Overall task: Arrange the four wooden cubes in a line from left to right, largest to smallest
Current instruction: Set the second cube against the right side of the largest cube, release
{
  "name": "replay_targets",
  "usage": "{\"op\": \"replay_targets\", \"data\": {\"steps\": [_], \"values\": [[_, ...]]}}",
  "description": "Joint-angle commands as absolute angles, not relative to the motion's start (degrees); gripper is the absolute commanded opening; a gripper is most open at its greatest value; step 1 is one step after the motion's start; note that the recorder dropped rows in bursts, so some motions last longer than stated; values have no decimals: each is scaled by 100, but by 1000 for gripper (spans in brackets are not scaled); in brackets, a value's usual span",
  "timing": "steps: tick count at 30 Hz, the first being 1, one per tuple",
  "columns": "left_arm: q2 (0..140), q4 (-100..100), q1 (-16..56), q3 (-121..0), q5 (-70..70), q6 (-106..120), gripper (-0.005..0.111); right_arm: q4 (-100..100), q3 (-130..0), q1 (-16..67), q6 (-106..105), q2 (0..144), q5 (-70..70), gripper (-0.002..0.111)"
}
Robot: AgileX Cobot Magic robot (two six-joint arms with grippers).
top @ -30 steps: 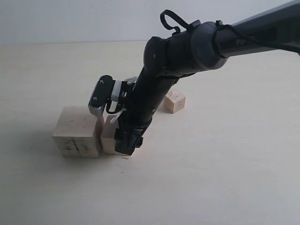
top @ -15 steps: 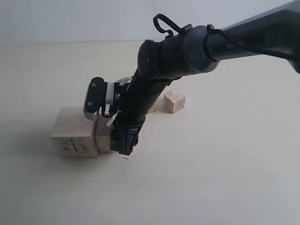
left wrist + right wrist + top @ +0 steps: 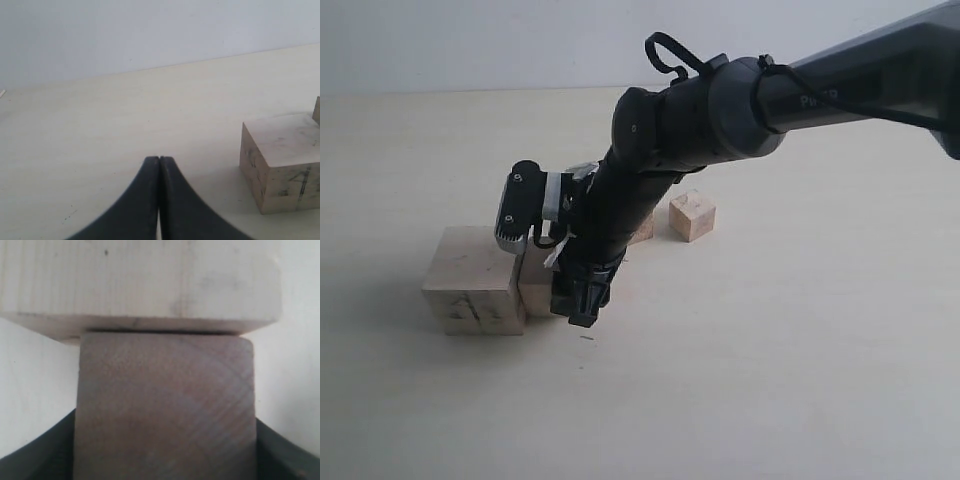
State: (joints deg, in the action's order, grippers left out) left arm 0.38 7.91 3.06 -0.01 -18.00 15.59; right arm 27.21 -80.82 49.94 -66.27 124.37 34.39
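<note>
Exterior view: right pincer [image 3: 556, 287] clamps the second cube [image 3: 536, 286], set flush against the largest cube [image 3: 472, 282] on the tabletop [image 3: 770, 350]. A small cube [image 3: 692, 215] sits behind, well apart. Left pincer [image 3: 159, 170] is closed on nothing.

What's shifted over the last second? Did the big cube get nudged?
Yes. The right claw, shut on the second-largest cube, slid left and pushed the largest cube a little left along the table with it. Nothing was newly taken hold of or let go. The small cube farther right stayed where it was.
</note>
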Motion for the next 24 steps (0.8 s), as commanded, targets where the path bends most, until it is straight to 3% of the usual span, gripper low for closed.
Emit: {"op": "replay_targets", "data": {"steps": [1, 8, 14, 19, 24], "values": [[0, 800, 295, 0, -1769, 1568, 0, 2544, -8045, 4998, -6694, 12593, 3205, 22], [0, 800, 295, 0, -1769, 1568, 0, 2554, -8045, 4998, -6693, 12593, 3205, 63], [0, 800, 295, 0, -1769, 1568, 0, 2554, -8045, 4998, -6552, 12445, 3215, 88], [0, 800, 295, 0, -1769, 1568, 0, 2460, -8045, 4998, -5988, 11779, 3336, 102], [0, 800, 295, 0, -1769, 1568, 0, 1475, -8045, 4976, -4793, 10817, 3411, 103]]}}
